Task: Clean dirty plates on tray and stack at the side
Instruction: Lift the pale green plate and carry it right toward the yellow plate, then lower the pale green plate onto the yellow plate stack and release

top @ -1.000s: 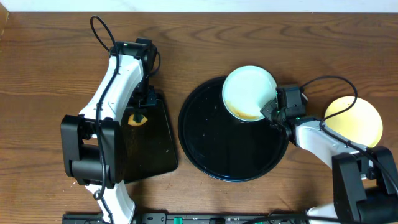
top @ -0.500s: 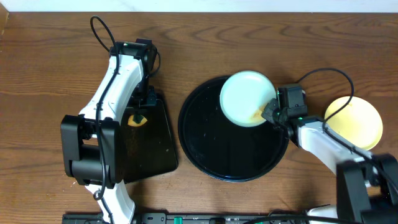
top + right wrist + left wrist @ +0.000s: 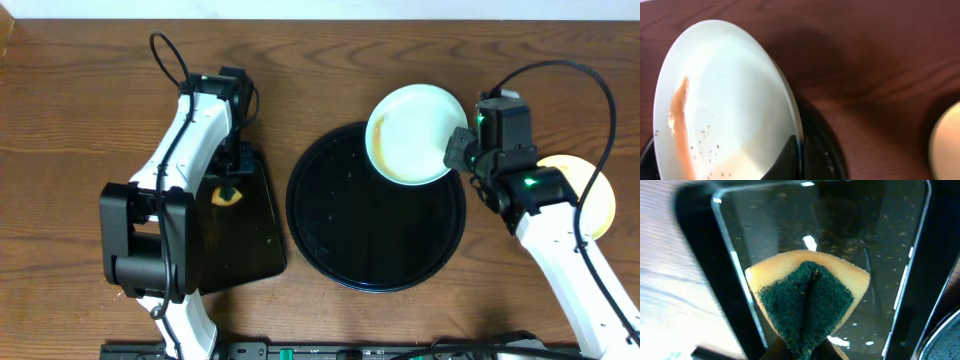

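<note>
My right gripper (image 3: 458, 150) is shut on the right rim of a pale light-blue plate (image 3: 413, 133), holding it tilted above the far right edge of the round black tray (image 3: 380, 240). In the right wrist view the plate (image 3: 725, 105) shows a brown smear and specks, with my gripper (image 3: 799, 160) pinching its rim and the tray (image 3: 826, 150) below. A pale yellow plate (image 3: 592, 198) lies on the table at the right, partly under my right arm. My left gripper (image 3: 228, 190) is shut on a yellow sponge with a green pad (image 3: 807, 300).
The sponge hangs over a smaller rectangular black tray (image 3: 240, 245) left of the round tray; its glossy floor (image 3: 875, 240) carries small crumbs. Cables arc off both arms. Brown wooden table (image 3: 70, 130) surrounds everything.
My right arm has swung up and to the right, carrying the blue plate from over the tray's far side toward its far right edge. The left arm has stayed put.
</note>
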`<action>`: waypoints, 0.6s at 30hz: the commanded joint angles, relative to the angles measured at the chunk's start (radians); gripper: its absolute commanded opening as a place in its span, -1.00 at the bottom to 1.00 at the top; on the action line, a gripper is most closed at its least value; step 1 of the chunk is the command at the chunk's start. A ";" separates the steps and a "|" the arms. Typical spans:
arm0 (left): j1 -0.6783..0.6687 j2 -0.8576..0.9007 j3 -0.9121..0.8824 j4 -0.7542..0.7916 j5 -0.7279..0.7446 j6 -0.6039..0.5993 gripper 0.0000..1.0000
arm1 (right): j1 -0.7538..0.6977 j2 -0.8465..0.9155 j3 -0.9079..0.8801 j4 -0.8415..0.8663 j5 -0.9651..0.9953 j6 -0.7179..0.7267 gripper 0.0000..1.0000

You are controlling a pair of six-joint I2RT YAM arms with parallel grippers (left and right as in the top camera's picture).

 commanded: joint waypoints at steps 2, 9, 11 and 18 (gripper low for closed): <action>0.002 -0.007 -0.071 0.035 0.105 0.031 -0.85 | -0.001 -0.003 0.055 -0.048 0.023 -0.204 -0.96; 0.002 -0.007 -0.183 0.100 0.151 0.057 -0.85 | 0.083 -0.003 0.072 -0.122 0.177 -0.303 -0.96; 0.002 -0.007 -0.200 0.116 0.170 0.062 -0.85 | 0.115 -0.003 0.072 -0.130 0.221 -0.316 -0.97; 0.002 -0.007 -0.251 0.177 0.225 0.073 -0.85 | 0.255 -0.003 0.072 -0.157 0.492 -0.376 -0.97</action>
